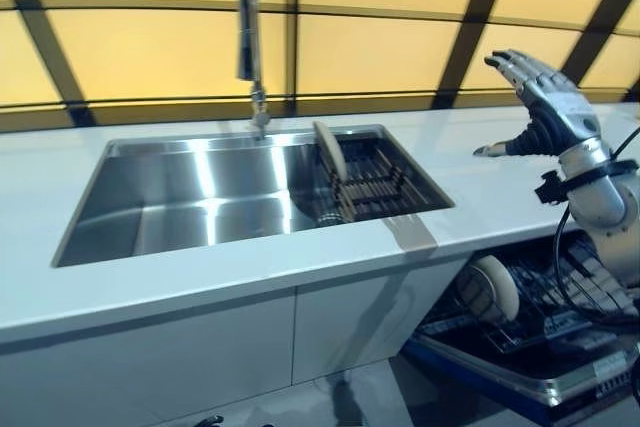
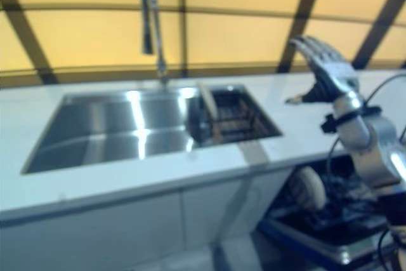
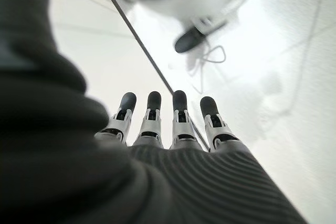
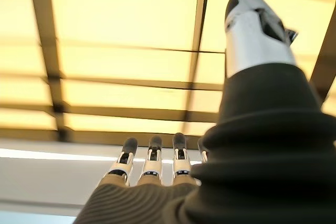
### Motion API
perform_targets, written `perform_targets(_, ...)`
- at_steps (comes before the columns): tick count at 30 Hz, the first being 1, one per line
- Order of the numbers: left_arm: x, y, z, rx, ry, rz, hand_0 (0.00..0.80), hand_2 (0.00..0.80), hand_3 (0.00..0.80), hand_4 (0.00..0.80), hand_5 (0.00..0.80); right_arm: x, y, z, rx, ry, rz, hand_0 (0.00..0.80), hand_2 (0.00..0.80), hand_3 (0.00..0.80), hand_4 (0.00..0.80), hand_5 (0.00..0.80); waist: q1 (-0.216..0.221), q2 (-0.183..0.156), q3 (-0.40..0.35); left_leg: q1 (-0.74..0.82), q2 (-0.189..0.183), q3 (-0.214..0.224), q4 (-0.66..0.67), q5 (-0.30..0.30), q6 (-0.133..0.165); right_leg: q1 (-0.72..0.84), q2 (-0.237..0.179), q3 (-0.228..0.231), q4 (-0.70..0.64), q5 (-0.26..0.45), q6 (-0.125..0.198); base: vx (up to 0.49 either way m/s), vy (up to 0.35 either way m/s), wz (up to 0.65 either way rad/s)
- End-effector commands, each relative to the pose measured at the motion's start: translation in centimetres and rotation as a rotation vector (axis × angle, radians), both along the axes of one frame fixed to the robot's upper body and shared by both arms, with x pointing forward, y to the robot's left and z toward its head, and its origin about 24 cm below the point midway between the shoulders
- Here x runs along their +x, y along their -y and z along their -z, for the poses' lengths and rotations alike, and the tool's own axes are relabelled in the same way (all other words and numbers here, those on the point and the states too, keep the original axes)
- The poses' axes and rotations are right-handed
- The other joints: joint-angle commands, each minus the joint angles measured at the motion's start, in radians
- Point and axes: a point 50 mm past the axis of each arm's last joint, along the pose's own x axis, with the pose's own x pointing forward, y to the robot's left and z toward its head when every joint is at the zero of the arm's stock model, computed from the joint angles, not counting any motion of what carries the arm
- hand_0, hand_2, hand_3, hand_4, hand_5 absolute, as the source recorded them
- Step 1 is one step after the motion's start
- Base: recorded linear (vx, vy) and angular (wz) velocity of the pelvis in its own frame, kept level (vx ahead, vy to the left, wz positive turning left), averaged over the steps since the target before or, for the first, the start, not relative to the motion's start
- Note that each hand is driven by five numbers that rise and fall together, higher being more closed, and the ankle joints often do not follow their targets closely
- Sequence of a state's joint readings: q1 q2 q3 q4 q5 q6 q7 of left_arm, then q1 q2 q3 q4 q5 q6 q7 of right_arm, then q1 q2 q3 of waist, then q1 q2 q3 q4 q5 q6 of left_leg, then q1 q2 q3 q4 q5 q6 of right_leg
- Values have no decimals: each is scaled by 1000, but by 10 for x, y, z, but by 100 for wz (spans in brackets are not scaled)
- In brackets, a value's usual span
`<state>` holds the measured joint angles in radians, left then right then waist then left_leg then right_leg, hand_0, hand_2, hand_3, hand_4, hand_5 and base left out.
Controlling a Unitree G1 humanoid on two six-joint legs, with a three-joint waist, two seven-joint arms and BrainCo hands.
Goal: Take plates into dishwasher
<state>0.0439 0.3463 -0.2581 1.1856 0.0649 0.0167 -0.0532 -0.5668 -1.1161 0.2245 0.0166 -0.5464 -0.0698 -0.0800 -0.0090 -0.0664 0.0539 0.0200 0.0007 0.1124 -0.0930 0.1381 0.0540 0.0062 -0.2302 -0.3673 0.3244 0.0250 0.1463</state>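
Currently right hand raised over table, fingers spread, empty. Plate upright in sink rack, well left of and below fingers (another in dishwasher). Risk: descending reach clips rack, toppling plate.

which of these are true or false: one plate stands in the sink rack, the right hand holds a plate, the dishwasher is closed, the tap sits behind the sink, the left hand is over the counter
1. One plate stands on edge in the dark rack at the sink's right end. True.
2. The right hand holds a plate. False: it is raised above the counter, fingers straight, holding nothing.
3. The dishwasher is closed. False: it stands open below the counter, with a plate in its basket.
4. The tap sits behind the sink. True.
5. The left hand is over the counter. False: only its wrist view shows it, fingers straight, pointing at the floor.
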Motion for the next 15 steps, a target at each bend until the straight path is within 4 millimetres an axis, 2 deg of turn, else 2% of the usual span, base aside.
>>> perform_targets(1, 13, -15, -9, 41, 15, 46, 0, 0, 0, 0, 0, 7, -5, -63, -250, 169, 52, 0, 0, 0, 0, 0, 74, 23, 48, 119, -76, -50, 6, -266, 88, -21, 5, 86, 136, 111, -34, -27, 38, 108)
perform_targets(3, 14, -21, -11, 56, 10, 39, 0, 0, 0, 0, 0, 14, -4, -64, -387, 139, 80, 0, 0, 0, 0, 0, 81, 16, 46, 115, -73, -86, 6, -253, 82, -42, 48, 122, 79, 87, -44, -9, -13, 87)
perform_targets(6, 16, -30, -15, 78, 14, 31, 0, 0, 0, 0, 0, 22, -4, -71, -523, 102, 91, 0, 0, 0, 0, 0, 104, -2, 41, 107, -63, -112, 6, -245, 67, -46, 105, 138, -81, 67, -45, 13, -91, 46)
perform_targets(8, 16, -33, -17, 79, 14, 33, 0, 0, 0, 0, 0, 24, -1, -72, -582, 76, 104, 0, 0, 0, 0, 0, 108, -11, 41, 99, -63, -133, 18, -252, 59, -51, 146, 182, -183, 51, -42, 29, -121, 31)
perform_targets(11, 15, -33, -17, 82, 12, 51, 0, 0, 0, 0, 0, 25, 13, -73, -628, 48, 130, 0, 0, 0, 0, 0, 105, -31, 44, 82, -79, -183, 38, -258, 50, -82, 206, 296, -328, 58, -31, 51, -123, 44)
perform_targets(13, 15, -35, -18, 84, 12, 53, 0, 0, 0, 0, 0, 25, 16, -77, -625, 42, 137, 0, 0, 0, 0, 0, 106, -36, 51, 81, -86, -203, 44, -256, 49, -100, 220, 326, -359, 77, -25, 78, -140, 60)
perform_targets(15, 16, -36, -18, 80, 17, 47, 0, 0, 0, 0, 0, 27, 17, -76, -621, 30, 145, 0, 0, 0, 0, 0, 109, -36, 63, 86, -90, -213, 49, -257, 49, -116, 227, 329, -370, 90, -21, 109, -175, 48)
